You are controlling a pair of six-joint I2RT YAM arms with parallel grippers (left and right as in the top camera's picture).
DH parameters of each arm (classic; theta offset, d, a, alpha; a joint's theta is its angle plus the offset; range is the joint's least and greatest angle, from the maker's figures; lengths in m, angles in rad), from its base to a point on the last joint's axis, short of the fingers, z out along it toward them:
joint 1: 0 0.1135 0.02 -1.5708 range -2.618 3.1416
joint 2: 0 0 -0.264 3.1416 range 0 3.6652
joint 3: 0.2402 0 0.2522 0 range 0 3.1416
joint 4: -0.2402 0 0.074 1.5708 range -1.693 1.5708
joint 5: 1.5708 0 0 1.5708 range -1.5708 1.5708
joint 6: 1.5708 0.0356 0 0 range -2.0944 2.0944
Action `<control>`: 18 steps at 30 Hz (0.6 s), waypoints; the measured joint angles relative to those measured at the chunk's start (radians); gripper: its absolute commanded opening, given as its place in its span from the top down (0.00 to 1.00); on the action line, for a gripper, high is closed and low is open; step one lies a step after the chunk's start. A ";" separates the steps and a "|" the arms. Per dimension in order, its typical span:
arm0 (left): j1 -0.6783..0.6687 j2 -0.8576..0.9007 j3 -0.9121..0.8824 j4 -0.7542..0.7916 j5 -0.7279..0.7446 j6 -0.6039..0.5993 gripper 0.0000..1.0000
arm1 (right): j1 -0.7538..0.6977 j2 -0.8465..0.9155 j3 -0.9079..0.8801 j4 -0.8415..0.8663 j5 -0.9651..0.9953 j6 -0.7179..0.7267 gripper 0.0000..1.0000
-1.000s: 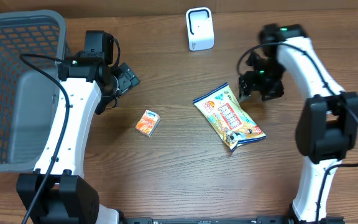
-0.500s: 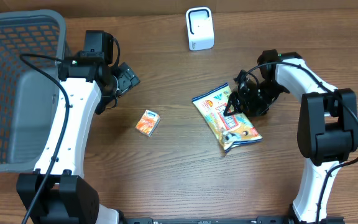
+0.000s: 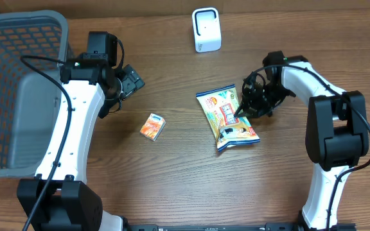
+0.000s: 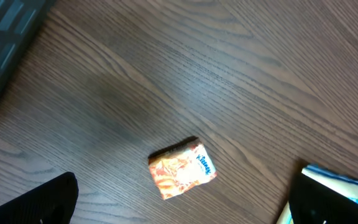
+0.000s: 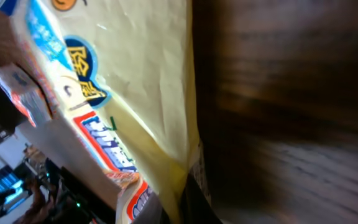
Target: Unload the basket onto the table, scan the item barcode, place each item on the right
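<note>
Found just right of centre in the overhead view: the snack bag (image 3: 227, 119), lying on the table (image 3: 172, 186) with its printed face up. Long axis on a steep diagonal, from upper left down to lower right of the frame. No barcode to be seen on the upturned face, so probably printed on the underside.

Pinched on the bag's right edge, about halfway along its length: the right gripper (image 3: 241, 109), jaws pressed together on the film. Borne out in the right wrist view, with the yellow side seam running down into the dark fingers at the bottom of the frame. Reaching in from the right of the frame, so across the bag's long axis and not along it.

Spread wide and holding nothing, at upper left of centre: the left gripper (image 3: 133, 80), well apart from the bag and nearer the small orange tissue pack (image 3: 153, 126). Of the 2 arms, clearly the right for this job.

Standing at upper centre, up and slightly left of the bag: the white scanner (image 3: 206, 29). Next, most likely, a lift, a carry toward the top of the frame, and a turn of the wrist to bring the hidden face round to the scanner's window. Risk of limp film sagging from a 1-sided pinch.
</note>
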 measured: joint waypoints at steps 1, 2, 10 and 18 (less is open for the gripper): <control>0.000 0.000 0.000 -0.001 0.000 0.000 0.00 | 0.000 0.000 0.031 -0.014 0.010 0.009 0.96; 0.000 0.000 0.000 0.000 0.000 0.000 0.00 | 0.000 0.000 0.068 -0.026 0.019 0.018 0.96; 0.000 0.000 0.000 0.000 0.000 0.000 0.00 | 0.000 0.000 0.339 -0.014 0.022 0.133 0.96; 0.000 0.000 0.000 -0.001 0.000 0.000 0.00 | 0.000 0.000 0.396 -0.119 0.100 0.192 0.96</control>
